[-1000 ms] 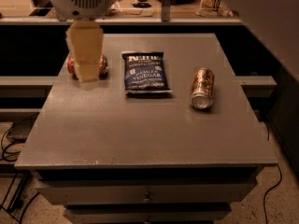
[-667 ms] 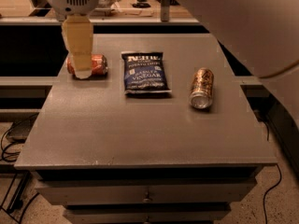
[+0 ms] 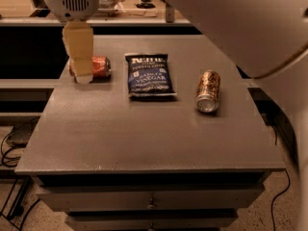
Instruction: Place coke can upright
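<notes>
The red coke can (image 3: 99, 67) lies on its side at the far left of the grey table (image 3: 144, 129). My gripper (image 3: 82, 69) hangs down over the can's left end, its tan fingers (image 3: 79, 49) in front of the can and hiding part of it. The gripper's white wrist housing (image 3: 72, 1) is above, at the top left of the view.
A dark blue bag of salt and vinegar chips (image 3: 149, 75) lies flat in the middle. A brown-gold can (image 3: 208, 91) lies on its side at the right. My arm (image 3: 250, 28) crosses the upper right. Drawers sit below the front edge, cables on the floor at left.
My gripper has moved left and toward the far side, and now reaches down over the coke can's left end. The cans and the chip bag have not moved.
</notes>
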### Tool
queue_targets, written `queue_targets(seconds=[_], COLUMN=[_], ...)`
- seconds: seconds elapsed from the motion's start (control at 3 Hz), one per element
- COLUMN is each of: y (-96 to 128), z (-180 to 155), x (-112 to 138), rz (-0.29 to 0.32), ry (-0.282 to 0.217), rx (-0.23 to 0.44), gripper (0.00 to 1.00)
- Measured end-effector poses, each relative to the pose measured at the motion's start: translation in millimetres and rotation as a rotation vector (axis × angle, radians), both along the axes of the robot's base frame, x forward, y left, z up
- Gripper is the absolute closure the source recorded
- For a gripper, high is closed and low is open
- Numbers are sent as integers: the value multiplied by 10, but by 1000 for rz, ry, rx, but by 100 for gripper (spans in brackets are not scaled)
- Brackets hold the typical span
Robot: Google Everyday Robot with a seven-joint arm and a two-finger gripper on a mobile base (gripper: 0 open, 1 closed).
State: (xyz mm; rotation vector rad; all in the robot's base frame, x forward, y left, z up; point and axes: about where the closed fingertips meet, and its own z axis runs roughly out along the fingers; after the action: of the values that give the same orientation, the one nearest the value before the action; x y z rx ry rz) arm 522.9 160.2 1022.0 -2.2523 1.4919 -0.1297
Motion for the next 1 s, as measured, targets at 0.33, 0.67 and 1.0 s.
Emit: queue_targets(seconds=[0.33,0.67,1.0], y=[-46,-90,-56], z=[-278,-539,-939], x=[228,460,876], rz=[-43,-93,-143], ry=[31,52,92], rx=[2,-9,-31], gripper=[0,0,0])
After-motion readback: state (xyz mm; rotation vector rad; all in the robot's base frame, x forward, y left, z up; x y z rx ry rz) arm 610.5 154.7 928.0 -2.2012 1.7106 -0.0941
